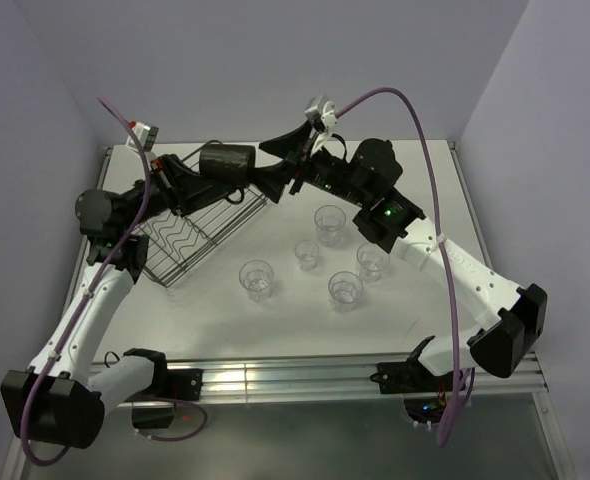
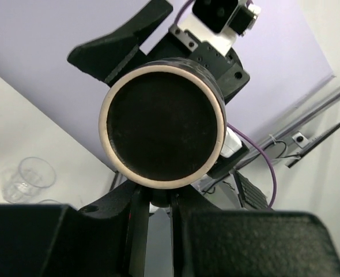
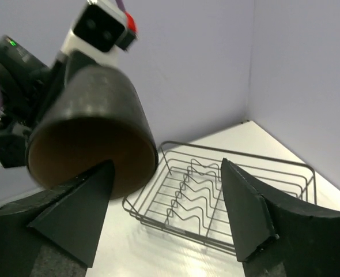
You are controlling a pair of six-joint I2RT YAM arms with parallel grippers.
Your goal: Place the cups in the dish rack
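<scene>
Your left gripper [image 2: 157,201] is clenched on the dark mug [image 1: 225,163], holding it on its side above the dish rack [image 1: 190,242]. Your right gripper [image 3: 167,167] is unclenched, fingers spread wide at the mug's mouth. Five glasses [image 1: 330,222] stand on the table [image 1: 225,330] below it.

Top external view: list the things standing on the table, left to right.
Dish rack → leftmost tumbler → small tumbler → back tumbler → front right tumbler → rightmost tumbler
</scene>
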